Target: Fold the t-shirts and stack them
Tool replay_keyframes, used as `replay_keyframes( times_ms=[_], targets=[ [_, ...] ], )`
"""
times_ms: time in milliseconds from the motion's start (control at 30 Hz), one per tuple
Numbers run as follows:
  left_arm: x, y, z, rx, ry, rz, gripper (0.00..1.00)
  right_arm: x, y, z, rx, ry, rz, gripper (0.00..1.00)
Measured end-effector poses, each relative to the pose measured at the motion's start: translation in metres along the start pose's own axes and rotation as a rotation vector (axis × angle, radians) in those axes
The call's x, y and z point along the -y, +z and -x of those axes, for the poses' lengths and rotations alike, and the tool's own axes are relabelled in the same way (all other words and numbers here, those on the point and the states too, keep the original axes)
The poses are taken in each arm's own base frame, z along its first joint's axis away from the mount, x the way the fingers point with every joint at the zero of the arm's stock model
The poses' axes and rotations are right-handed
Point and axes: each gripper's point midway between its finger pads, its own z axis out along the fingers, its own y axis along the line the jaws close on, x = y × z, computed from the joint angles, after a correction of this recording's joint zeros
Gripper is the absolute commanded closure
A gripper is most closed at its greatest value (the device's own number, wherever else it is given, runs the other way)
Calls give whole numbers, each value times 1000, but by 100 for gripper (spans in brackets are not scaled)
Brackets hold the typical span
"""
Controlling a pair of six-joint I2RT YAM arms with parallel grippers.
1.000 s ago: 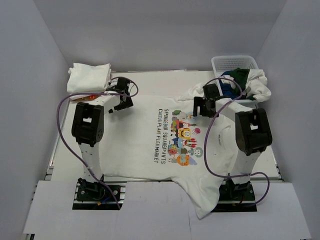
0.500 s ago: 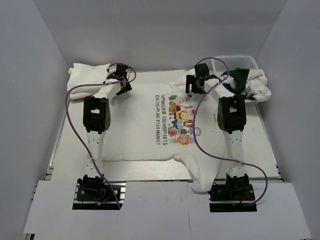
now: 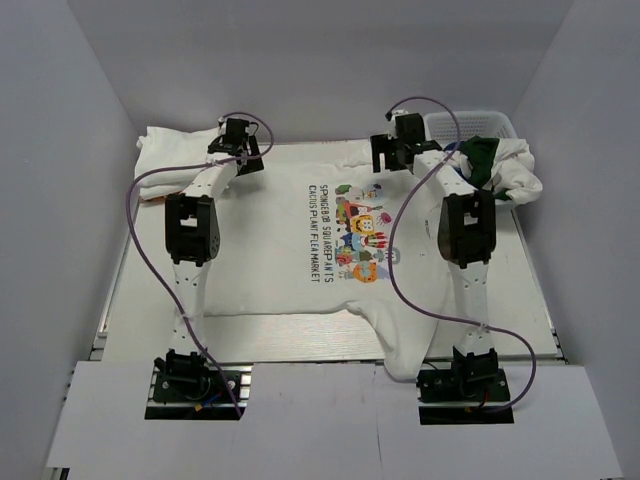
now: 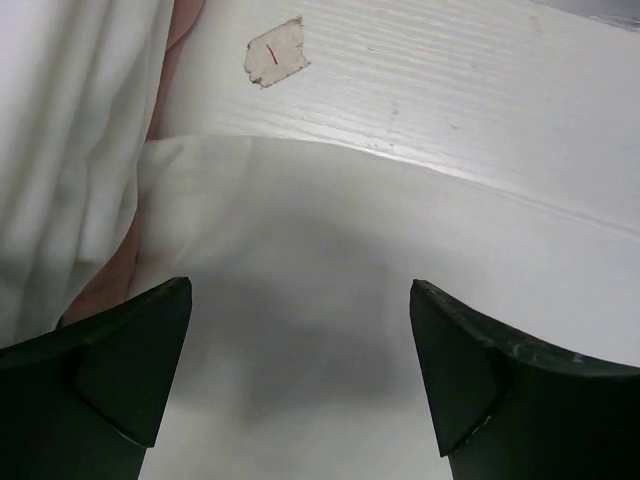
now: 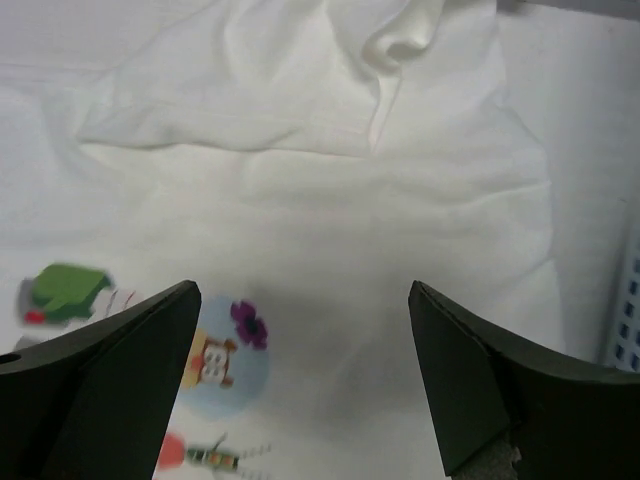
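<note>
A white t-shirt with a cartoon print and dark lettering [image 3: 290,250] lies spread on the table, one part hanging over the near edge. My left gripper [image 3: 238,152] hovers open over its far left corner [image 4: 300,250], nothing between the fingers. My right gripper [image 3: 392,155] is open above the far right part of the shirt [image 5: 330,200], beside the print [image 5: 225,350]. A pile of folded white t-shirts [image 3: 172,152] sits at the back left. A dark green t-shirt [image 3: 482,157] and a white one [image 3: 518,172] spill from the basket.
The white lattice basket [image 3: 470,122] stands at the back right, its wall at the right edge of the right wrist view [image 5: 625,310]. A small torn sticker [image 4: 273,52] is on the tabletop [image 4: 450,90]. White walls close in the table on three sides.
Both arms have stretched toward the back of the table, reaching the shirt's far edge. The printed shirt has shifted back and its hanging part sits higher. Both grippers stayed open.
</note>
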Motion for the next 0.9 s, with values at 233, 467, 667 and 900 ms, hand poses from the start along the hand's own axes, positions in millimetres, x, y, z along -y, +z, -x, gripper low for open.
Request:
replay_keyframes(
  times_ms=[233,467,667,900],
  targets=[
    [-12,-107,8,8,-59,-73,0,-37,-150,13,80,29,29,10],
    [-67,-238,-87,-47,-309,-123,0,-125,-252,-101,-4,19,109,10],
    [-118,-263,-216,-279,-404,45,0,-131,-295,-248,-345,-99,79,10],
    [-150,-287,-261,-289,-533,138,0,-158,-344,-307,-482,-157,186,10]
  ],
)
